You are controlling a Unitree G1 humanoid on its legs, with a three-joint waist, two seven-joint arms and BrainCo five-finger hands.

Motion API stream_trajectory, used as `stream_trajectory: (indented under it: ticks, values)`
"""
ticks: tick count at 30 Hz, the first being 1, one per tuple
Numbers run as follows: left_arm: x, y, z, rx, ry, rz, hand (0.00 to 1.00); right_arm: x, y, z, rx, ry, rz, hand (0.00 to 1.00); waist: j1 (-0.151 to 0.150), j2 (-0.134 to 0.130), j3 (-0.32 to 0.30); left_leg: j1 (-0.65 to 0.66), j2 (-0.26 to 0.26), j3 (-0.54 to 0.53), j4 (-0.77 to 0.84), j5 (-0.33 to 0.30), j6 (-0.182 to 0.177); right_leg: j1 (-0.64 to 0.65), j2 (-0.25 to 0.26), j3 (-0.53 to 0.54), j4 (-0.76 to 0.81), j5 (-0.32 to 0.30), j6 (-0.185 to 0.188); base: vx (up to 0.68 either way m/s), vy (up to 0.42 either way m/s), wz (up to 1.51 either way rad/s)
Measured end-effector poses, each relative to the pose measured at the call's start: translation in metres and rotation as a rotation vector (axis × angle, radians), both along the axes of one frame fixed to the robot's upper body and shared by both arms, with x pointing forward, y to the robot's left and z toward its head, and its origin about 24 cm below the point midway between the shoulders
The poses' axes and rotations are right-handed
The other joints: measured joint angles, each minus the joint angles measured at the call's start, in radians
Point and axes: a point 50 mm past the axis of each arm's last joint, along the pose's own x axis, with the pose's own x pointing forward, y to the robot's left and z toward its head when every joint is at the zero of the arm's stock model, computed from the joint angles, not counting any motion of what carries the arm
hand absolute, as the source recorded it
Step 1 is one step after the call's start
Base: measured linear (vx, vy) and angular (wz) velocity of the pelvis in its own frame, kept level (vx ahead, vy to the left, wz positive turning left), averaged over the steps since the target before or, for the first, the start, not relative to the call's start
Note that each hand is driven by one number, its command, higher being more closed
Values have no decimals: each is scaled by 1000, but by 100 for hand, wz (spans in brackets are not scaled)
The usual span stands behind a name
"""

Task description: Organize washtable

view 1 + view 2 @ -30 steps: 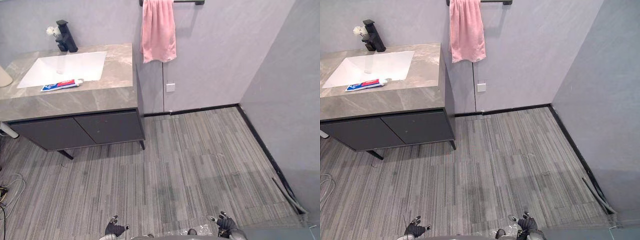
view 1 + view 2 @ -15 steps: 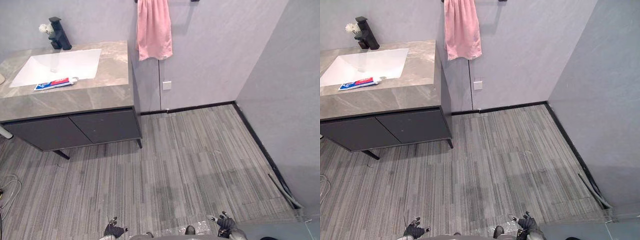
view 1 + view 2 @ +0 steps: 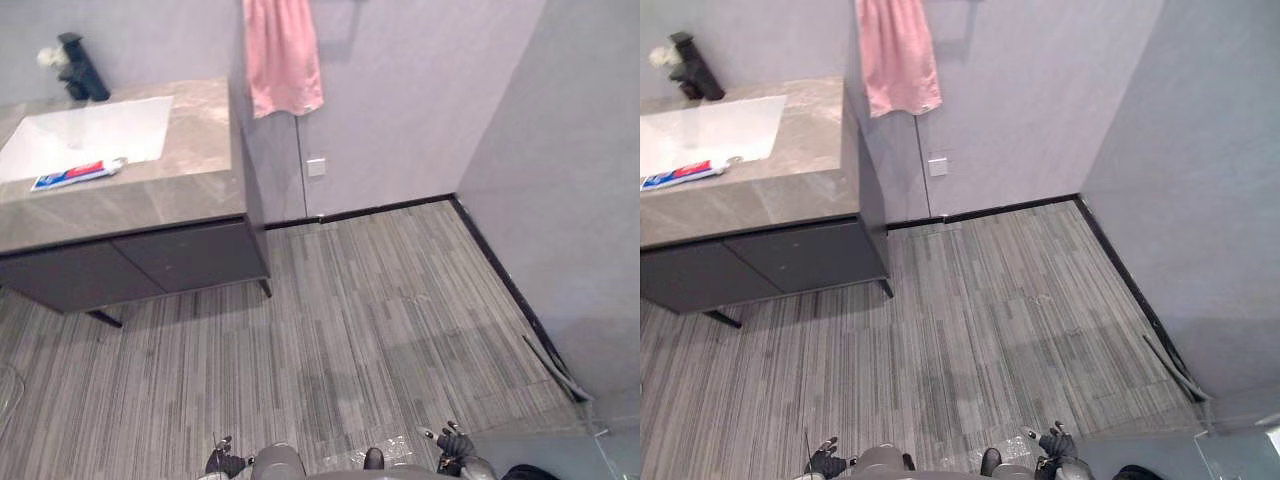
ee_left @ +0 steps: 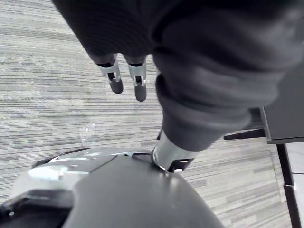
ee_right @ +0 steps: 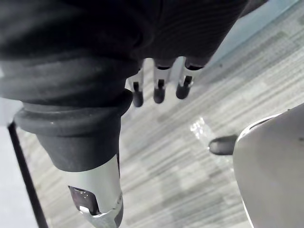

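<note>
Quick update, not much to brag about: over the last second the whole view has swung to my right, so the worktop (image 3: 150,200) now sits further toward the left edge than it did and the far end of the sink (image 3: 90,135) is cut off. That's me turning, not anything on it moving. The toothpaste tube (image 3: 78,174) is lying exactly where it was, flat on the front lip of the sink, with the black tap (image 3: 80,70) behind it and the pink towel (image 3: 282,55) hanging on the wall past the worktop's end. My left robot hand (image 3: 225,463) and right robot hand (image 3: 455,445) haven't done anything. Both hang low over the floor (image 3: 380,320) with the fingers (image 4: 115,78) loosely straight and slightly spread, nothing pinched in either one. Relative to them, the toothpaste is well ahead and off to the outer side of the left robot hand, nowhere near reach, and even further from the right one. So I'd say the tidying hasn't really started, and this turn is just me repositioning. My guess is I need to come back round and walk up to the worktop before either robot hand is any use.
</note>
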Motion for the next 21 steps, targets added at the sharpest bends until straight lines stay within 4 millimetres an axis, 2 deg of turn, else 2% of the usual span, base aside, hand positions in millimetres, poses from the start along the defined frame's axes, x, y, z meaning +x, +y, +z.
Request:
stream_trajectory:
  ticks: [1,2,3,5,6,7,8,9,10,11,12,13,15,16,17,18,19,21]
  values:
    - [3,0,2,2,-23,16,0,1,-1,1,-3,-12,-5,0,19,-9,5,-69,-12,-45,95,25,-2,4,-7,29,16,-12,-14,123,27,-45]
    - [5,0,2,0,-29,15,0,0,-2,1,-4,-10,-8,0,25,-9,5,-86,-36,-75,94,-8,-1,6,-17,44,20,-17,-17,172,59,-56]
    - [5,-1,2,-3,-29,16,0,0,-2,1,-5,-11,-8,0,31,-10,6,-111,-83,-119,44,-50,11,10,-38,64,18,-24,-16,196,86,-54]
    - [5,-4,1,-4,-28,23,0,1,-2,1,-8,-11,-6,0,45,-11,7,-147,-167,-173,-159,-53,17,9,-65,109,17,-38,0,221,133,-59]
    - [4,-4,1,-4,-27,24,0,1,-2,1,-8,-11,-5,0,45,-11,7,-145,-174,-182,-199,-49,13,6,-68,110,16,-41,4,200,161,-56]
    - [1,-4,1,-3,-18,24,0,0,-5,1,-16,0,2,0,45,2,0,-131,-195,-228,-357,-31,2,1,-59,132,25,-66,27,165,150,-47]
    - [-2,-7,0,-11,-11,25,0,0,-8,1,-23,3,4,0,45,16,-5,-128,-190,-240,-391,-19,20,1,-45,144,32,-80,36,353,278,-69]
    - [-3,-6,0,-8,-8,25,0,-2,-5,0,-17,9,0,0,46,7,-10,-117,-193,-233,-367,11,61,5,-53,155,61,-110,56,362,234,-48]
    - [-3,1,1,9,-8,24,0,-5,0,-1,-3,12,-2,0,46,-24,-15,-108,-205,-210,-359,-17,66,2,-72,155,93,-132,74,462,247,-58]
    - [-1,6,2,23,-13,22,0,-7,5,-3,11,17,0,0,51,-50,-21,-91,-219,-179,-359,-53,75,-40,-97,154,196,-171,92,312,115,-47]
    - [-1,7,2,25,-13,23,0,-7,6,-3,10,16,6,0,58,-62,-27,-77,-219,-159,-362,-62,79,-68,-103,155,263,-182,99,389,164,-82]
    - [0,6,2,25,-14,21,0,-6,6,-3,10,16,14,0,71,-63,-28,-34,-223,-127,-373,-85,96,-143,-116,151,439,-193,122,373,184,-73]
    - [-2,8,2,32,-3,-1,0,-1,4,-1,1,-2,22,0,58,-57,-17,60,-249,-98,-391,-120,122,-271,-167,113,792,-182,187,417,196,-44]
    - [-2,8,2,34,-1,-7,0,3,4,0,0,-12,29,0,48,-60,-15,87,-254,-98,-395,-125,130,-286,-181,94,847,-192,188,447,121,-1]
    - [0,8,2,37,-3,-22,0,5,4,1,-8,-9,49,0,39,-57,-11,161,-265,-109,-428,-130,132,-311,-208,18,910,-224,136,464,69,10]
    - [4,6,3,32,-13,-26,0,7,2,1,-20,-10,71,0,38,-50,-11,208,-260,-114,-464,-130,132,-327,-209,-34,890,-246,100,457,56,14]
    - [11,2,4,26,-31,-38,0,11,2,3,-22,-19,93,0,39,-42,-10,243,-245,-120,-495,-130,132,-361,-190,-88,820,-258,81,512,12,20]
    - [20,0,5,21,-51,-46,0,17,2,4,-18,-37,109,0,29,-35,-4,273,-228,-149,-518,-130,132,-424,-142,-98,676,-247,71,392,-25,36]
